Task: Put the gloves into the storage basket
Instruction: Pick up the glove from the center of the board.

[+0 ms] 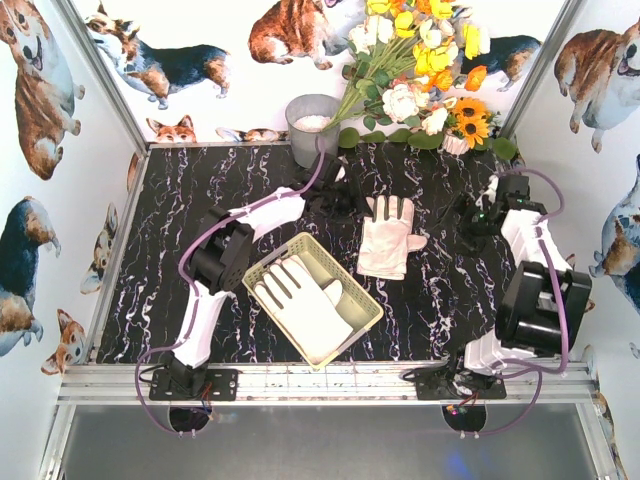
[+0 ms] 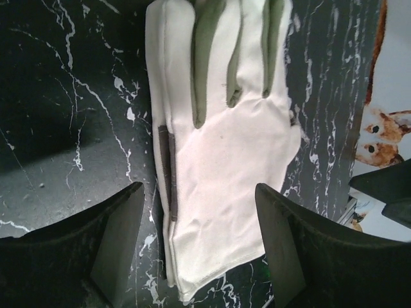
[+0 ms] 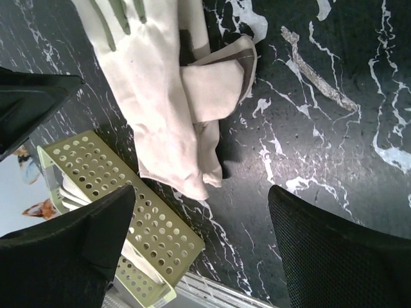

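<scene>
The storage basket (image 1: 352, 285) stands left of the middle of the black marble table (image 1: 160, 250), turned at an angle. White gloves (image 1: 300, 300) lie flat inside it. Behind the basket's far end, the left gripper (image 1: 335, 198) is low over the table with its jaws apart and nothing clamped. In the left wrist view the loose gloves (image 2: 225, 147) show between its two fingers (image 2: 119, 244), flat on the table, with a gap of bare table at the left side only, and the fabric is not touched.

From above, the loose gloves (image 1: 388, 235) lie just right of the basket and between the two grippers, one on another; how many there are I cannot tell. The right gripper (image 1: 470, 222) is near their right side, also wide open and empty. In the right wrist view the loose gloves (image 3: 160, 109) lie ahead of the gripper and more to the left, not between its fingers (image 3: 334, 250). A corner of the basket (image 3: 128, 218) shows beside the left finger there.
</scene>
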`<state>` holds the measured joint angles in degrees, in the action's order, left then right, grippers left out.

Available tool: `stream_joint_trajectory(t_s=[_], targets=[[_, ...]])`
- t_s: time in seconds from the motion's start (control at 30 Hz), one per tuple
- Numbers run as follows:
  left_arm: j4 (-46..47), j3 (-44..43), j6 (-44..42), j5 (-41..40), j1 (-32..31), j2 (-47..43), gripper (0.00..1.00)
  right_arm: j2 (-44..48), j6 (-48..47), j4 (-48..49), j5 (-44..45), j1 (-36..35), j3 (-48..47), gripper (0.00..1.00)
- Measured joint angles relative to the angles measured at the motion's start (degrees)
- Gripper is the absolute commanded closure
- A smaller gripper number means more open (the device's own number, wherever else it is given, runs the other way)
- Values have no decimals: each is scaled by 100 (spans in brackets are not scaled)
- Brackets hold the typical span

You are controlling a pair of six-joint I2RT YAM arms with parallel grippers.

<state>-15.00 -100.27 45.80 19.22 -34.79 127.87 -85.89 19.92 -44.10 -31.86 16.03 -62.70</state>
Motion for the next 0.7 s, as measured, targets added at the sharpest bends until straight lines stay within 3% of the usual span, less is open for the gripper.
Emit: stream_joint_trajectory(t_s=[0.4, 0.7], targets=[[-262, -302, -2, 411, 39, 634, 59, -1204, 378, 1399, -656, 103, 369, 14], [-94, -516, 7, 732, 63, 944, 68, -1825, 841, 2308, -1207, 90, 540, 15]])
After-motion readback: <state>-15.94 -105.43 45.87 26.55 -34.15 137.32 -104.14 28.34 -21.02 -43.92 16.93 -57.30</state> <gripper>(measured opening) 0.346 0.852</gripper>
